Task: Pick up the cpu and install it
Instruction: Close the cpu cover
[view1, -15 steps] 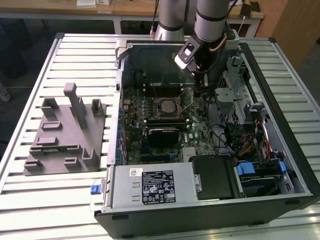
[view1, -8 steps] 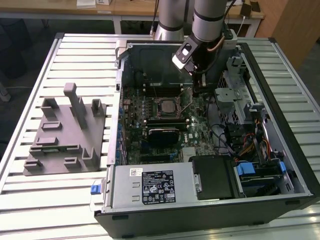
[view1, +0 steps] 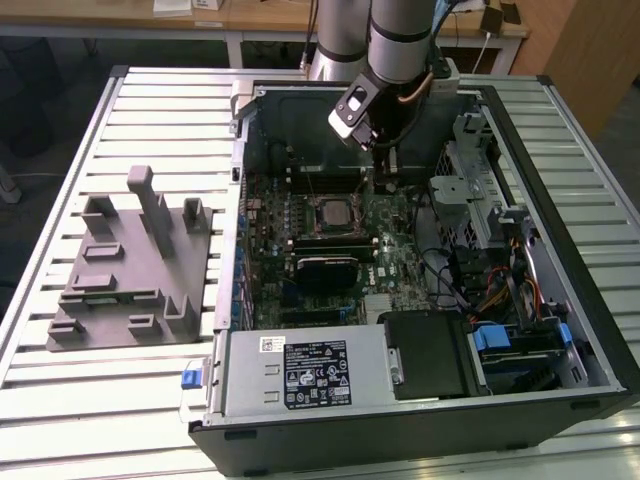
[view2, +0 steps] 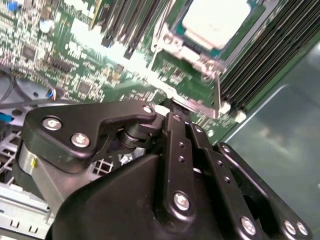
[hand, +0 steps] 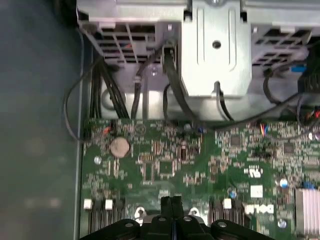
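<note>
The cpu (view2: 215, 20), a flat square chip with a pale silver top, lies inside the metal-framed socket on the green motherboard (view2: 60, 55). In the exterior view the cpu (view1: 330, 212) sits at the middle of the board in the open computer case. My gripper (view1: 382, 150) hangs above the board, a little farther back than the socket and toward the exterior view's right. Its black fingers (hand: 171, 204) are pressed together with nothing between them. In the second wrist view the gripper (view2: 172, 112) is apart from the cpu.
A grey plastic fixture block (view1: 130, 260) stands on the slatted metal table (view1: 90, 400) at the exterior view's left. Memory slots (view2: 270, 55) flank the socket. Black cables (hand: 175, 100) and a metal drive cage (hand: 215, 50) line one side of the case; the power supply (view1: 300, 370) is at the front.
</note>
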